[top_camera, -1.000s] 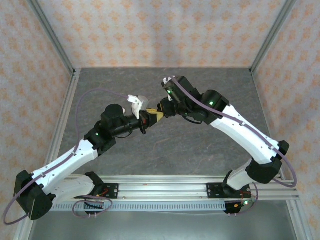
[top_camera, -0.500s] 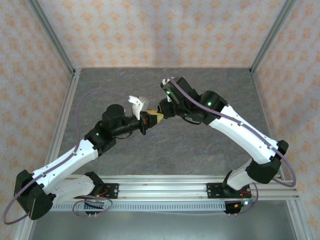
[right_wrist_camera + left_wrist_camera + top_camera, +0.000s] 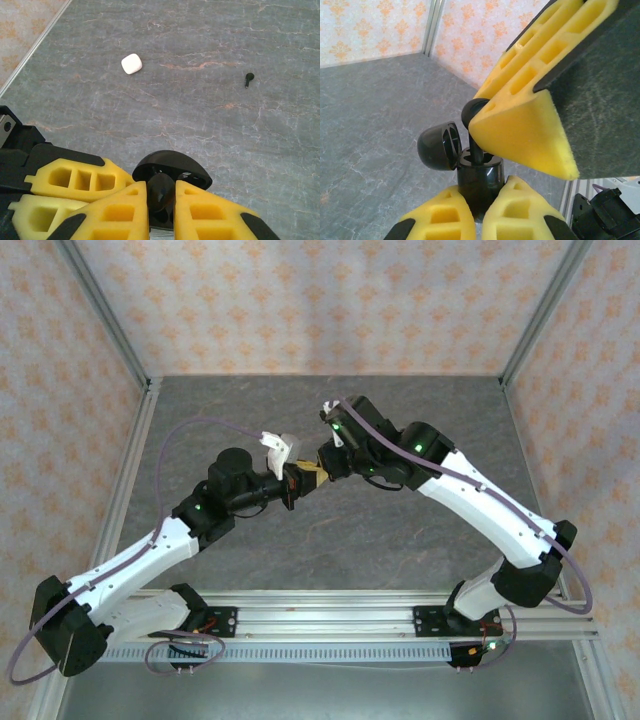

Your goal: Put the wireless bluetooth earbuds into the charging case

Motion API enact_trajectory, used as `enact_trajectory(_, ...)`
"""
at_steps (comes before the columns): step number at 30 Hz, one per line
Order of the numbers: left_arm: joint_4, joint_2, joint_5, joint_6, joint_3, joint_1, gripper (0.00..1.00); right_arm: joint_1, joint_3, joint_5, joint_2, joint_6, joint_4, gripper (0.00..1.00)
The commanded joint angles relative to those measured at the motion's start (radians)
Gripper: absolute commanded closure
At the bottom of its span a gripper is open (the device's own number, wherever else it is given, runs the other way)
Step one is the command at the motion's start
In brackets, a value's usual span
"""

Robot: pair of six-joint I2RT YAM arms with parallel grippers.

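Note:
My left gripper (image 3: pixel 481 191) is shut on the lower body of a black charging case (image 3: pixel 477 175), held upright above the table with its round lid (image 3: pixel 437 147) hinged open to the left. My right gripper (image 3: pixel 161 192) is shut on a black earbud (image 3: pixel 161 196). In the left wrist view that earbud's (image 3: pixel 472 114) stem reaches down into the case's top opening beneath the right fingers (image 3: pixel 520 125). The open lid (image 3: pixel 172 167) shows just past my right fingertips. From above, both grippers (image 3: pixel 305 476) meet mid-table. A second black earbud (image 3: pixel 248 78) lies loose on the table.
A small white rounded case (image 3: pixel 131 63) lies on the grey stone-patterned table (image 3: pixel 400 530), left of the loose earbud. Patterned walls and metal frame posts (image 3: pixel 105 320) enclose the table on three sides.
Both grippers have barely moved, the left wrist drifting a little right. The grips on the case and the earbud are unchanged.

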Motion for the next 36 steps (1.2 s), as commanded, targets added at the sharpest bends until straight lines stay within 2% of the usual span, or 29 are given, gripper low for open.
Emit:
enact_trajectory(1,0.035,-0.004,-0.018,0.022,0.046,-0.001,1.00,0.013,0.026,-0.041,0.010,-0.005,-0.086,0.83)
enact_trajectory(11,0.032,-0.008,-0.009,0.023,0.041,-0.002,1.00,0.013,0.088,0.023,0.023,-0.008,-0.140,0.83)
enact_trajectory(36,0.036,-0.025,0.022,0.048,0.015,-0.001,1.00,0.013,0.347,0.038,0.162,-0.027,-0.358,0.83)
